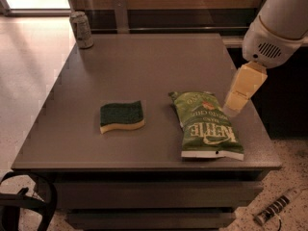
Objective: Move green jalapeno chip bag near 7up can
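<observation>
Gripper (234, 105), open or closed I cannot tell, hangs beside green jalapeno chip bag (207, 126); crinkly film could slip, stranding it short of 7up can (82, 29).

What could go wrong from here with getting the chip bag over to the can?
1. The gripper hangs beside the green jalapeno chip bag's upper right edge; the bag lies flat and crinkly, so a grasp may slip or shove it toward the table's front edge.
2. The sponge lies left of the bag, roughly on the way; a low carry could sweep it.
3. The 7up can stands at the far left corner; the bag could knock it off.
</observation>
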